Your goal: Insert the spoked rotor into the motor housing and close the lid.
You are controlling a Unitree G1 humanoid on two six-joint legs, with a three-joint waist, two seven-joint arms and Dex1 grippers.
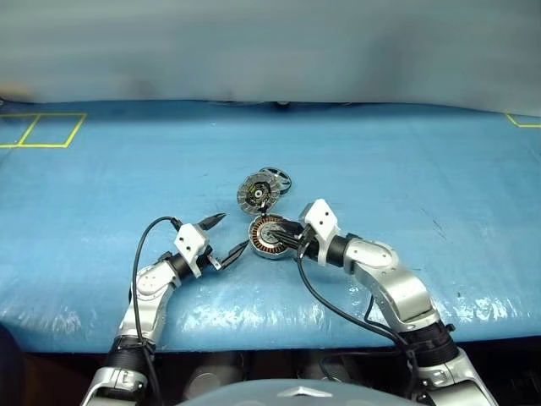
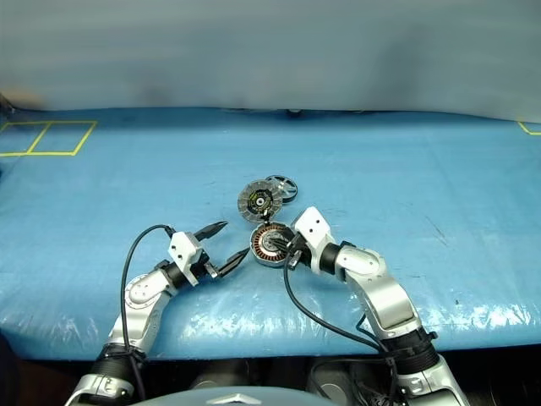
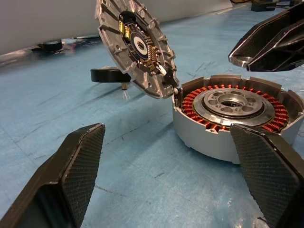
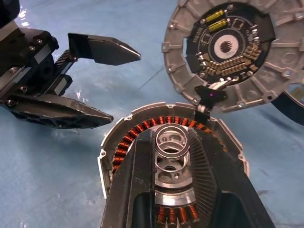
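Motor housing sat on the blue table with its lid hinged upright at the far rim and the spoked rotor lying just behind that lid. We judged the rotor should be lowered level over the housing's hub. Left gripper waited level beside the housing, spread wide. Right gripper hung narrowed over the hub, carrying a small thin metal ring.

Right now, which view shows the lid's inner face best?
The right wrist view: the lid faces it squarely, ribs and dark centre plain. The left wrist view catches it tilted; both eye views show it small, behind the motor housing.
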